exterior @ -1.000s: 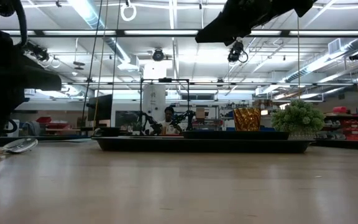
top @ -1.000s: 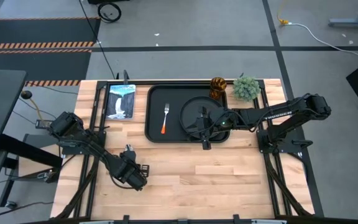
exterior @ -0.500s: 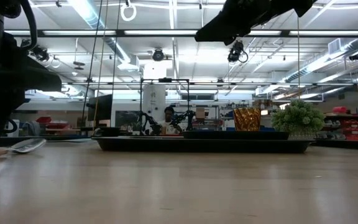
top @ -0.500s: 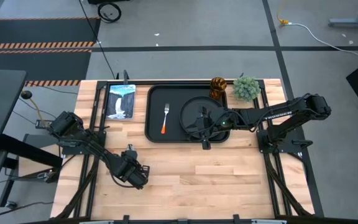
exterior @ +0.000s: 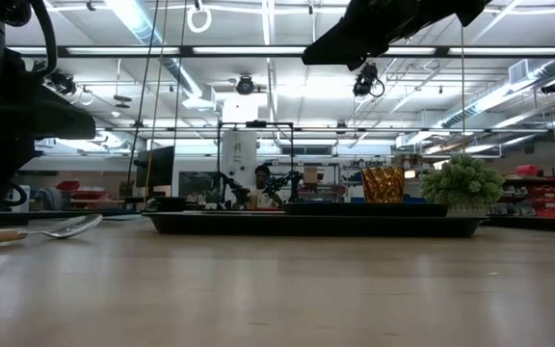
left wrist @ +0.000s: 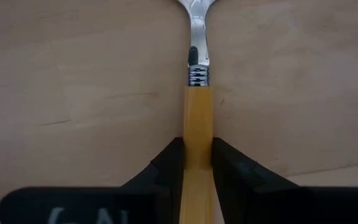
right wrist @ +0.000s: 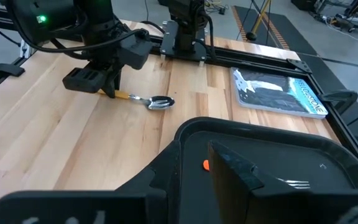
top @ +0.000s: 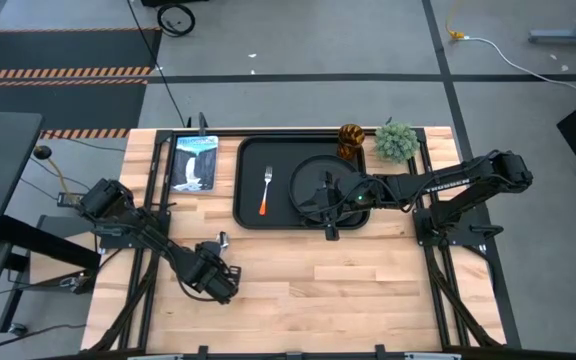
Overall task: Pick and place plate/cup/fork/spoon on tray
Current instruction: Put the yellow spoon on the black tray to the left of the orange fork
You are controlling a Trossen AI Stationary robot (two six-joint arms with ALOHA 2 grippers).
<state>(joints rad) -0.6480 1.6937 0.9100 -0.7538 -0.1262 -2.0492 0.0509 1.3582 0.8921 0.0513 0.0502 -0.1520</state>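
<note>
The spoon (top: 221, 242), with a silver bowl and an orange handle, is on the bare wood left of the tray (top: 252, 165). My left gripper (top: 215, 262) is shut on its handle and also shows in the right wrist view (right wrist: 110, 90). The fork (top: 266, 190) lies flat in the tray's left half. The round black plate (top: 303, 172) lies flat in the tray's right half. My right gripper (top: 318, 198) hangs above the plate, slightly open and holding nothing. The amber cup (top: 351, 138) stands at the tray's far right corner. My left gripper pinches the spoon's orange handle (left wrist: 197, 134) between its two fingers (left wrist: 169, 165), behind the metal collar. The fingers come from above, pointing down, and lie across the handle. The handle's free end is hidden under the gripper. The bowl (right wrist: 161, 102) sits at or just above the table.
A small green plant (top: 396, 141) stands right of the cup. A book (top: 194, 162) lies left of the tray at the far edge. Bare wood stretches along the near side of the table. A person shows far off in the room (exterior: 261, 176).
My left gripper has turned, and the spoon has swung with it. The bowl has gone toward the table's right edge and the tray. In the low view the bowl has moved right, and part of the handle now shows.
</note>
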